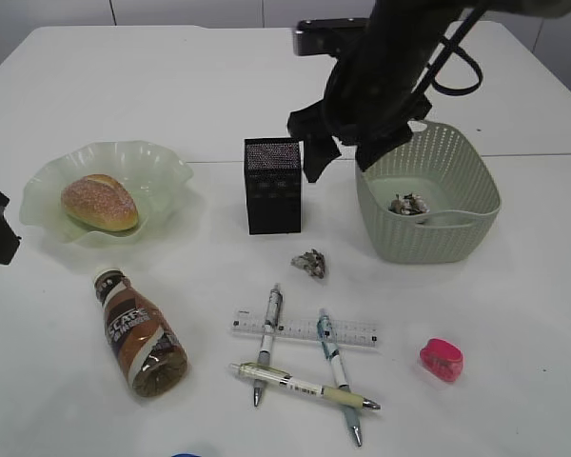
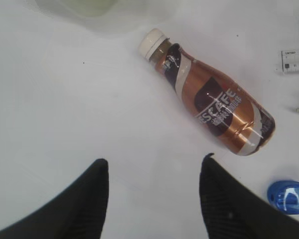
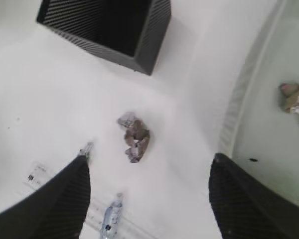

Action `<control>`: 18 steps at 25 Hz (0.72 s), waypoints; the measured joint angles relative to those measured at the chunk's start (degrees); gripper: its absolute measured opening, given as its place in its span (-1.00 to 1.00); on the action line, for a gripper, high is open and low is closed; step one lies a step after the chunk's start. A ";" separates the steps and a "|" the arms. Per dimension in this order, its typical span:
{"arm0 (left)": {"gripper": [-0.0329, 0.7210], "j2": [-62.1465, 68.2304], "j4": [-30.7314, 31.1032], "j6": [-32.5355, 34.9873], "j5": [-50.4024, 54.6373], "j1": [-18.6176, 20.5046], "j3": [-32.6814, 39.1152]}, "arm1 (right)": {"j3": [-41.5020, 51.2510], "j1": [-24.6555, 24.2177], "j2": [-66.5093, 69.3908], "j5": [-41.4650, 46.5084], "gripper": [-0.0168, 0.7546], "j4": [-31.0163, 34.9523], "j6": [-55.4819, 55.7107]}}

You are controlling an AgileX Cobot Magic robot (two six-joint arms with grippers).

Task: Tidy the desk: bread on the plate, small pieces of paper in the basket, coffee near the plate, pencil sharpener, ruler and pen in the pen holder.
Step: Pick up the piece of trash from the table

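Observation:
The bread (image 1: 99,202) lies on the green plate (image 1: 162,162). The coffee bottle (image 1: 141,333) lies on its side in front of the plate; it also shows in the left wrist view (image 2: 209,99). One crumpled paper (image 1: 309,264) lies on the table and shows in the right wrist view (image 3: 134,137). Another paper (image 1: 409,203) is in the green basket (image 1: 428,238). Three pens (image 1: 335,362) lie on or beside the ruler (image 1: 305,329). The pink sharpener (image 1: 442,360) is at the front right. My right gripper (image 1: 347,157) is open above the table paper (image 3: 150,158). My left gripper (image 2: 154,159) is open and empty.
The black pen holder (image 1: 272,186) stands between plate and basket, upright, its mouth showing in the right wrist view (image 3: 109,27). A blue sharpener (image 2: 286,197) lies near the bottle's base at the front edge. The basket rim (image 3: 249,74) is just right of my right gripper.

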 joint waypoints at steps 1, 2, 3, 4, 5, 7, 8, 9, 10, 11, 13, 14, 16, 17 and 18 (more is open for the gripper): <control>0.21 0.00 0.04 0.00 0.00 0.00 0.00 | 0.00 0.82 0.00 0.15 0.45 0.00 -0.27; 0.21 0.00 0.13 0.00 0.00 0.00 0.00 | 0.42 1.47 -0.09 0.27 0.45 -0.03 -0.64; 0.21 0.00 0.13 0.00 0.00 0.00 0.00 | 1.04 1.88 -0.09 0.27 0.45 -0.03 -0.96; 0.21 0.00 0.13 0.00 0.00 0.00 0.00 | 1.77 2.31 -0.09 0.27 0.45 -0.03 -1.27; 0.21 0.00 0.13 0.00 0.02 0.00 0.00 | 2.91 2.52 -0.09 0.27 0.45 -0.03 -1.53; 0.21 0.00 0.13 0.00 0.12 0.00 0.00 | 5.64 2.60 -0.09 -0.17 0.45 -0.03 -2.18; 0.21 0.00 0.13 0.00 0.12 0.00 0.00 | 7.41 2.70 -0.09 -0.76 0.45 -0.03 -2.33; 0.21 0.00 0.13 0.00 0.12 0.00 0.00 | 9.20 2.70 -0.09 -1.91 0.45 -0.03 -2.55; 0.21 0.00 0.13 0.00 0.12 0.00 0.00 | 10.95 2.70 -0.09 -3.44 0.45 -0.03 -2.69; 0.21 0.00 0.13 0.00 0.12 0.00 0.00 | 12.32 2.70 -0.09 -4.83 0.45 0.15 -2.81; 0.21 0.00 0.13 0.00 0.12 0.00 0.00 | 15.17 2.70 -0.09 -8.66 0.45 1.47 -3.52; 0.21 0.00 0.13 0.00 0.12 0.00 0.00 | 16.21 2.70 -0.09 -10.62 0.45 2.62 -4.24; 0.21 0.00 0.13 0.03 0.12 0.00 0.00 | 18.39 2.70 -0.09 -13.97 0.45 4.76 -5.47; 0.21 0.00 0.13 0.03 0.12 0.00 0.00 | 19.27 2.70 -0.09 -15.52 0.45 5.43 -5.83; 0.21 0.00 0.13 0.03 0.12 0.00 0.00 | 19.91 2.70 -0.09 -16.78 0.45 5.75 -6.13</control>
